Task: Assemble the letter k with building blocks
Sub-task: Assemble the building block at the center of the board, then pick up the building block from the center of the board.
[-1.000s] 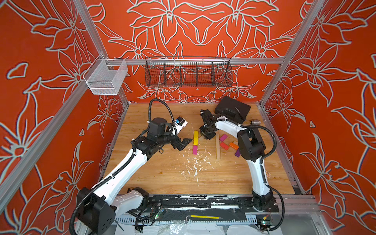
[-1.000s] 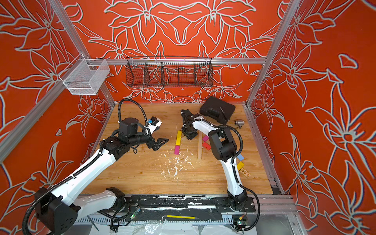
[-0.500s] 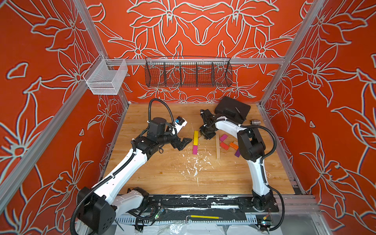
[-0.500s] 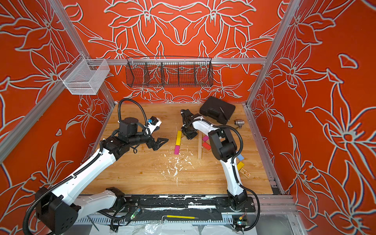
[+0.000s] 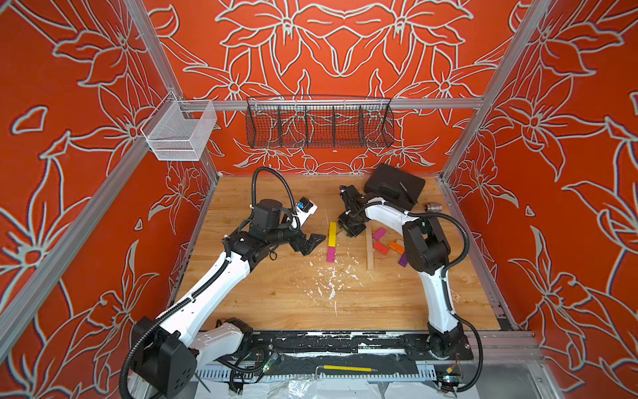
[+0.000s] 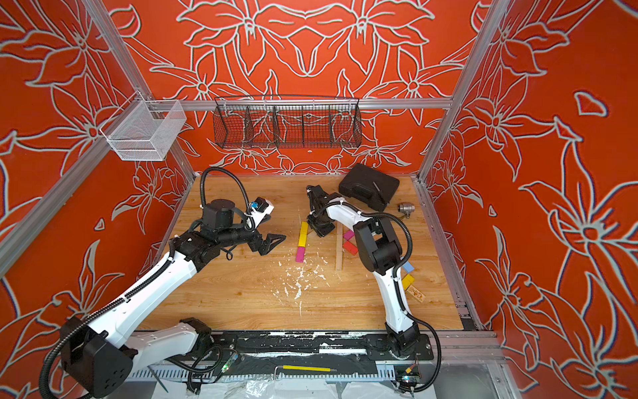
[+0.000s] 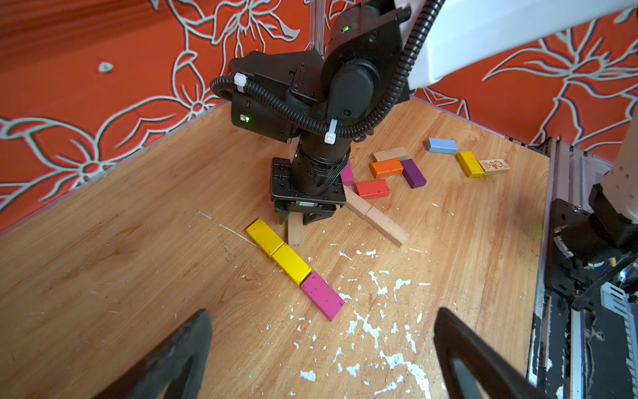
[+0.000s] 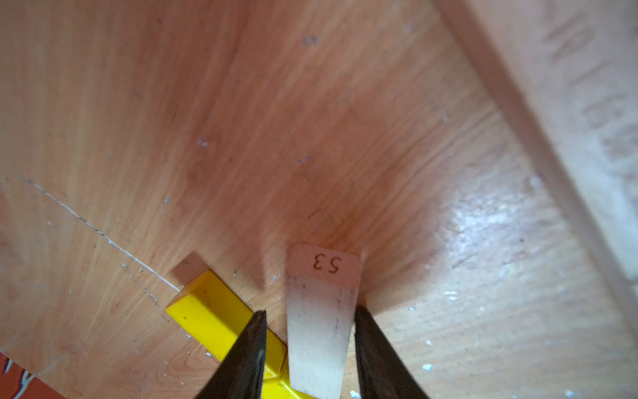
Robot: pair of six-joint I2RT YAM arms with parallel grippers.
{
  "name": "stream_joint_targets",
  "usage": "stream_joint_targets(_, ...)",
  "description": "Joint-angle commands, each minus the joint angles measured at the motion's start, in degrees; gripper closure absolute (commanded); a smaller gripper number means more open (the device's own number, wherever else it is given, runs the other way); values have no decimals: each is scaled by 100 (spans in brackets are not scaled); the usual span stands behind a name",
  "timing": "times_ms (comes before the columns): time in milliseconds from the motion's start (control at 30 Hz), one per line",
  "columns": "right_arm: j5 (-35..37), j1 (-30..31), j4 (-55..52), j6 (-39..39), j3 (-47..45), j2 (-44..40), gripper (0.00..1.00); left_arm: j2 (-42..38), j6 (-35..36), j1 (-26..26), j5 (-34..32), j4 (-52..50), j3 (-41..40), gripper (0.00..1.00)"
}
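**Item:** plain wood block marked 53 [image 8: 321,269], lying flat and angled off the stem row [image 7: 291,264] of two yellow blocks and one magenta. One end sits just beside the seam between the yellows.

**Grippers:** the right gripper [image 8: 310,311] is set astride this block, jaws narrowly parted, with a gap seen at one finger. The left gripper [image 5: 314,244] is spread wide and empty, near the stem row.

**Step judged:** release of one arm of the k. The jaws are best widened further and raised straight up, so that neither block nor row is dragged.

**Not made out:** whether block and row touch. That junction is cut off in the right wrist view. The spare blocks [image 7: 386,168] lie beyond the row, and a magenta block [image 7: 347,172] is half hidden.
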Motion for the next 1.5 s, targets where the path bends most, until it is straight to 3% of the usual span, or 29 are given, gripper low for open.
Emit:
stream_joint_targets(0, 64, 58, -267, 36, 92, -161, 55, 35, -4, 49, 136, 92, 127, 3)
stream_joint_targets(267, 386, 60, -558, -296, -233, -1153, 54, 46, -64, 49, 287, 152, 111, 3)
stream_joint_targets(433, 1308, 62, -1027, -1364, -584, -2215, 52, 30, -186, 43, 598, 374, 33, 2)
stream_joint_targets(567, 1937, 38, -984, -3426, -1151, -3129, 50, 16, -233, 31, 899, 524, -17, 2)
stream_joint_targets(700, 2029, -81, -1114, -5772, -1824, -4030, 45, -20, -163, -45, 1040, 519, -22, 1)
stream_joint_targets(833, 2039, -539, -1718, -7289, -2291, -4556, 40, -80, -74, -96, 1054, 544, -65, 1)
stream_joint_targets(1067, 1173, -1747, -2249, -8680, -2817, -4517, 42, 104, 550, -298, 1815, -60, 229, 1)
stream_joint_targets(1233, 1015, -2137, -1634, -8881, -3000, -4269, 42, 18, 850, -590, 1730, -107, 113, 2)
stream_joint_targets(1467, 955, -2462, -1328, -9086, -2887, -3223, 45, 56, 850, -637, 1684, -160, 151, 2)
